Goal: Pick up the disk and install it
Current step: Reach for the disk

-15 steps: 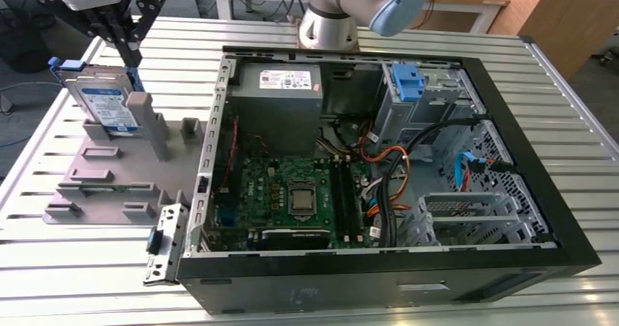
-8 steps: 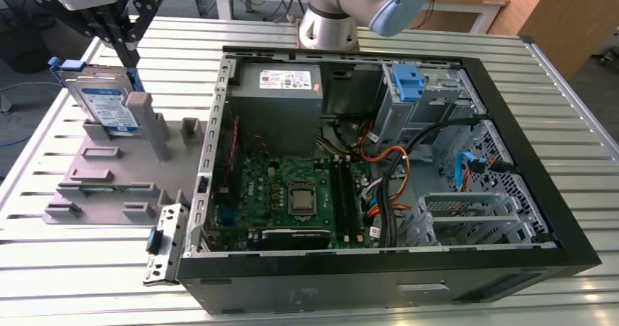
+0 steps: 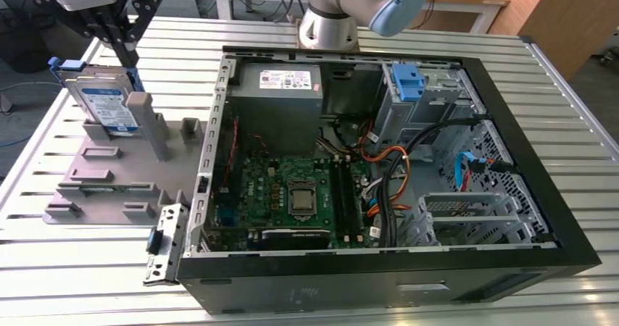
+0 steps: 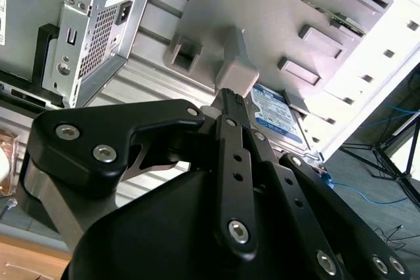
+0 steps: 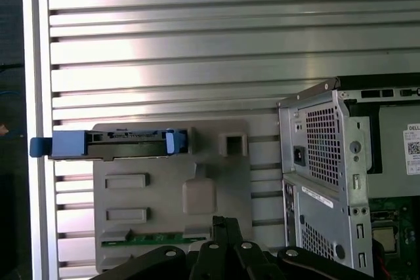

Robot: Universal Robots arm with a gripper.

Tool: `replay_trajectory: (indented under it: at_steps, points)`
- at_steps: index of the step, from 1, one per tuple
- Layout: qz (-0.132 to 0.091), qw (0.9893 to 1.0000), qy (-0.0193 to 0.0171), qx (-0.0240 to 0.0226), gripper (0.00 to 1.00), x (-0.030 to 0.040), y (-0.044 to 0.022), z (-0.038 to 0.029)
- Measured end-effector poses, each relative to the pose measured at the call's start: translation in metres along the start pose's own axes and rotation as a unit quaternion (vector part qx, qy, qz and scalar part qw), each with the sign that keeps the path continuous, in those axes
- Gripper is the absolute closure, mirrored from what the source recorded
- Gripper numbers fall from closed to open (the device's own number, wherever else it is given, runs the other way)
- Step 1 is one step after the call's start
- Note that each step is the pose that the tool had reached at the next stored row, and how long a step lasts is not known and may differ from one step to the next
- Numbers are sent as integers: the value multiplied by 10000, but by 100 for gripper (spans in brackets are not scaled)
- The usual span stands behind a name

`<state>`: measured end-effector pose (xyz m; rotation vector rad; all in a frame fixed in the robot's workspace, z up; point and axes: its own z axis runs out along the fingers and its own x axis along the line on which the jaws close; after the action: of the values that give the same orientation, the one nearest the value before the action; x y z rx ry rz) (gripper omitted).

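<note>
The disk [image 3: 104,105] stands on edge in a slot at the far end of a grey fixture plate [image 3: 111,195], on the exterior view's left. It is silver with a blue-and-white label and blue side rails. In the first wrist view the disk [image 5: 125,143] appears edge-on, and in the second wrist view its label [image 4: 279,113] peeks out past the fingers. My gripper [image 3: 130,64] hangs just above and beside the disk's far edge, with its black fingers pressed together and nothing between them. The fingertips [image 4: 228,96] stay clear of the disk.
An open black computer case [image 3: 541,195] lies on the slatted metal table [image 3: 580,123], at the exterior view's right. Inside are a grey power-supply box [image 3: 280,87], a green motherboard [image 3: 290,195], cables and a drive cage with a blue latch [image 3: 408,83]. Grey posts [image 3: 155,123] rise from the fixture.
</note>
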<state>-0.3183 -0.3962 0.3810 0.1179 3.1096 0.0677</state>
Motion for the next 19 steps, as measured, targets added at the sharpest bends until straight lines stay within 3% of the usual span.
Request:
replay_trajectory:
  at_steps: [5, 12, 19]
  points:
    - [-1, 10000, 0, 0, 89, 47, 6, 31]
    - [4, 10000, 0, 0, 89, 212, 55, 77]
    - [9, 10000, 0, 0, 89, 308, 99, 126]
